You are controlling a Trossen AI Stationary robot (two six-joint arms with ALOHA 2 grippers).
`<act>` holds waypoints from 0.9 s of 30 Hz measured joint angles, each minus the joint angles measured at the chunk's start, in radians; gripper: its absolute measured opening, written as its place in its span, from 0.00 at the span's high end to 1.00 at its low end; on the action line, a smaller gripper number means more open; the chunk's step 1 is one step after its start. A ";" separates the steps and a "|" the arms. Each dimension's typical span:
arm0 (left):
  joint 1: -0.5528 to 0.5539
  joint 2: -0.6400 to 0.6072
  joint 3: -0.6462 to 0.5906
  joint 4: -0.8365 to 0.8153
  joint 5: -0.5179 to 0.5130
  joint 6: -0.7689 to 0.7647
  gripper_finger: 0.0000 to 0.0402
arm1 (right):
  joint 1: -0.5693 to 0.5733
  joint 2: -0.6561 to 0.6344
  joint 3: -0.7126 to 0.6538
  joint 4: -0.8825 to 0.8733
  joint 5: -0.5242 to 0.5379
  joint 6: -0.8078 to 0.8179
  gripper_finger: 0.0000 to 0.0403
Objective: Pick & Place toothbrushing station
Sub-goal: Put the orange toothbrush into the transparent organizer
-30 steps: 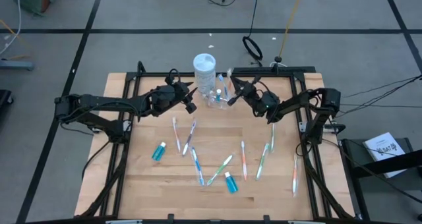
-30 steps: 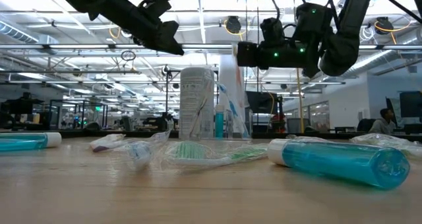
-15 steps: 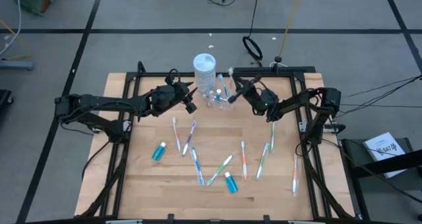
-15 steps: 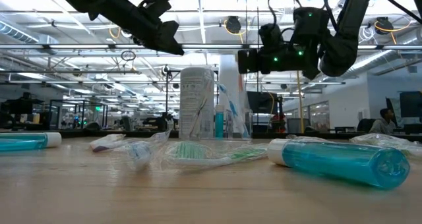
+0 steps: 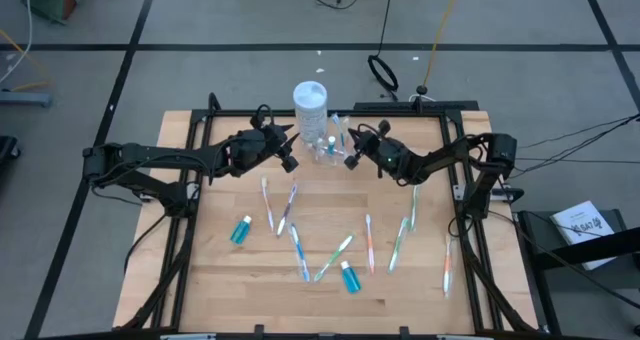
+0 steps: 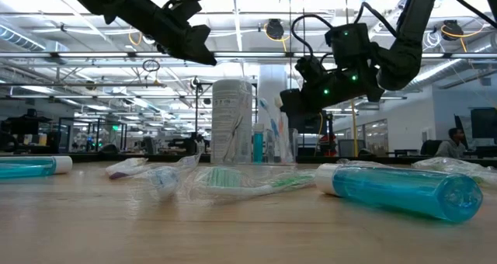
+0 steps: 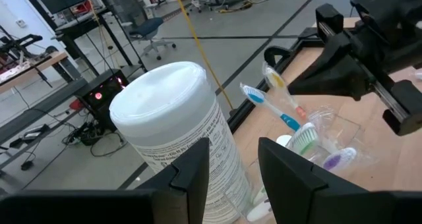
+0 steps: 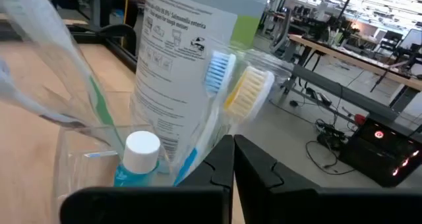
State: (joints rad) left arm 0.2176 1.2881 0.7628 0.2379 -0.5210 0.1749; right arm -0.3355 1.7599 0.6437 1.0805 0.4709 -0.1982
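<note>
The small clear cup (image 5: pixel 328 147) stands on the table's far middle, next to the taller white-lidded jar (image 5: pixel 310 104). It holds a teal tube (image 8: pixel 135 159) and a few wrapped toothbrushes (image 8: pixel 217 72), which stand head up. Several more toothbrushes (image 5: pixel 334 257) and two teal tubes (image 5: pixel 240 230) (image 5: pixel 349 277) lie flat on the wood. My left gripper (image 5: pixel 290 161) hovers open and empty left of the cup and jar. My right gripper (image 5: pixel 351 160) is shut on a wrapped toothbrush just right of the cup, tipped down toward it (image 6: pixel 291 102).
Loose toothbrushes lie across the table's middle and right (image 5: pixel 400 242) (image 5: pixel 447 265). In the low view a tube (image 6: pixel 404 190) and wrapped brushes (image 6: pixel 233 178) lie close to the near edge. A person (image 6: pixel 450 144) sits far off in the room behind.
My right gripper has come down and tipped its fingers downward. My left gripper has kept still.
</note>
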 joint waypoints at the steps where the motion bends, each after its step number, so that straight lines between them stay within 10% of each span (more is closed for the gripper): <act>1: 0.000 0.000 0.000 0.000 0.000 0.000 0.66 | -0.001 0.000 0.000 0.002 0.000 0.000 0.98; 16: 0.000 0.000 0.000 -0.019 0.000 -0.027 0.66 | 0.005 -0.037 0.000 -0.033 0.000 0.003 0.62; 27: 0.000 0.000 0.000 -0.102 0.067 -0.095 0.66 | 0.072 -0.117 0.000 -0.354 -0.001 0.135 0.57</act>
State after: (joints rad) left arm 0.2173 1.2881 0.7624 0.1354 -0.4539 0.0801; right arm -0.2636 1.6424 0.6437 0.7264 0.4699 -0.0635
